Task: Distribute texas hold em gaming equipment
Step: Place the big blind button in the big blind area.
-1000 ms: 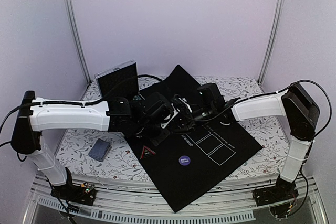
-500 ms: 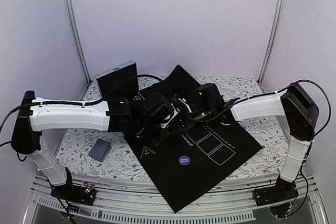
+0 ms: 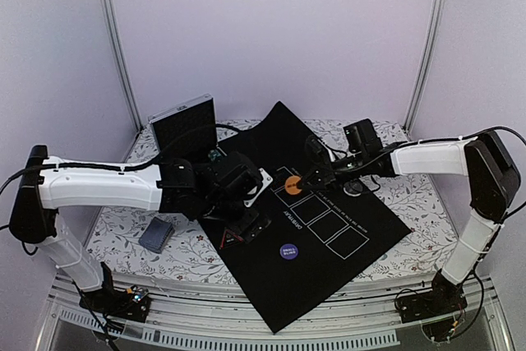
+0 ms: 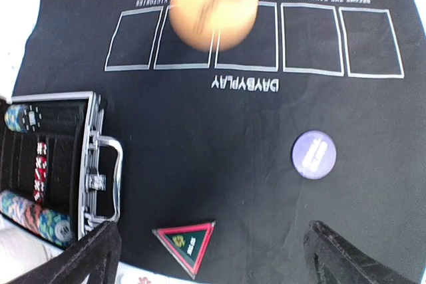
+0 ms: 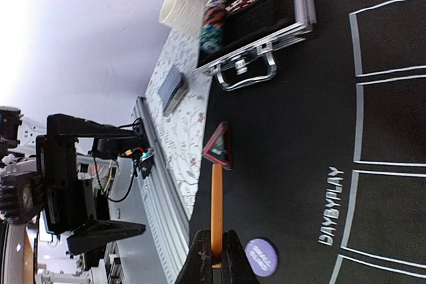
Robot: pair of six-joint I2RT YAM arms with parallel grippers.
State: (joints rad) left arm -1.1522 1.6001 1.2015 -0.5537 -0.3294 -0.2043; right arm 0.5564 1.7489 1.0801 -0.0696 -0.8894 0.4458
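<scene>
My right gripper (image 5: 213, 257) is shut on an orange button (image 5: 217, 197), seen edge-on in the right wrist view. From above, that orange button (image 3: 292, 180) hangs over the mat's white rectangles. It shows blurred as the orange button (image 4: 213, 8) at the top of the left wrist view. My left gripper (image 4: 213, 261) stands wide open with nothing in it, over a red-edged triangle (image 4: 186, 244). A purple button (image 4: 313, 154) lies flat on the black mat (image 4: 219, 138). Teal and red chips (image 4: 30, 211) sit in the silver case (image 4: 93, 157). A grey-blue card deck (image 3: 156, 234) lies left of the mat.
The case's lid (image 3: 182, 125) stands upright at the back left. A white round stack (image 5: 185, 4) sits beside the case. The left arm (image 3: 107, 187) stretches across the flowered tablecloth (image 3: 386, 133). Metal rails (image 3: 246, 330) run along the near edge.
My left gripper has opened wide and drawn back toward me. My right gripper has shut on the orange button and carried it up and to the right, away from the left gripper.
</scene>
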